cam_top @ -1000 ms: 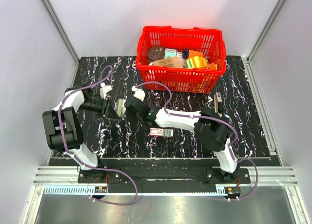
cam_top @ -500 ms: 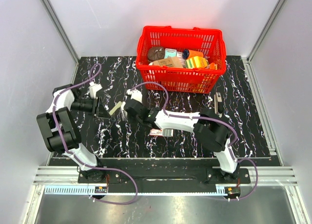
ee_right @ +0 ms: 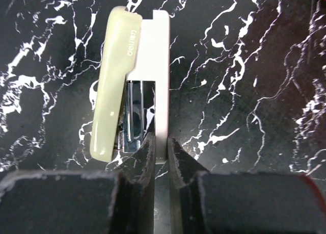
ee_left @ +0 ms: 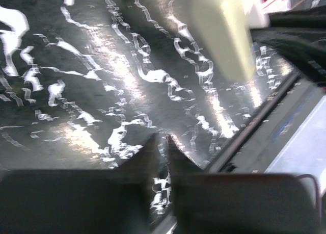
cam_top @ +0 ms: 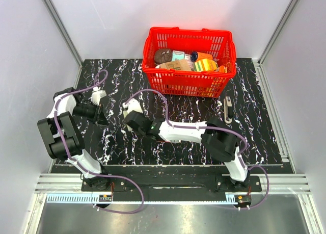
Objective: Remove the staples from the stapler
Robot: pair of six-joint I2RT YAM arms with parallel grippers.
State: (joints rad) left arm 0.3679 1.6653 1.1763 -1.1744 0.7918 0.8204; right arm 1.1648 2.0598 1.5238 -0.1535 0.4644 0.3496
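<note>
The stapler [ee_right: 113, 76] is a beige-topped, white-based "deli" one with a metal magazine between the two parts. It hangs over the black marbled mat [ee_right: 244, 91]. My right gripper [ee_right: 160, 141] is shut on the rear end of its white base [ee_right: 161, 66]. In the top view my right gripper [cam_top: 127, 117] is left of the table's centre, and the stapler is mostly hidden by the wrist. My left gripper [ee_left: 162, 141] is shut and empty, low over the mat, with the stapler [ee_left: 224, 30] blurred ahead of it. In the top view my left gripper [cam_top: 104, 117] is a little left of my right gripper.
A red basket [cam_top: 189, 83] full of goods stands at the back. A slim dark bar with a pale strip [cam_top: 227, 110] lies on the mat at the right, below the basket. The mat's left edge and metal rail [ee_left: 265, 117] are near my left gripper.
My left gripper has drawn back to the left, away from the stapler. My right arm has carried the stapler leftward and now covers the small labelled box.
</note>
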